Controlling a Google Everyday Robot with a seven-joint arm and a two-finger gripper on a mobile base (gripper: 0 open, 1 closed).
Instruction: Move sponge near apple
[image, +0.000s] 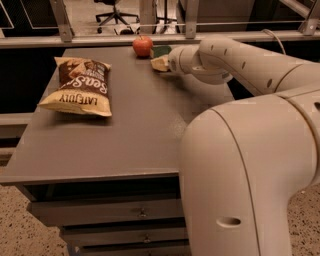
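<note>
The chip bag (80, 86) lies sealed on the table (140, 130) toward 9 o'clock, and the drawers (142, 212) below are closed. The sponge (160, 61) sits tilted at the tip of the gripper (168, 62), on its 9 o'clock side. The apple (142, 46) is just beside it at 10 o'clock. The gripper, at the table's 12 o'clock edge, opens by the sponge.

Fills the right half of the frame with a bulky cream arm (240, 175), rising from the lower right as a broad rounded segment. Bends at the upper right and reaches leftward across the top of the frame through a thinner link dotted with small dark holes. Ends in a rounded wrist (200, 60) at upper centre, with the gripper (167, 63) just beyond, pointing left and mostly hidden behind that wrist
</note>
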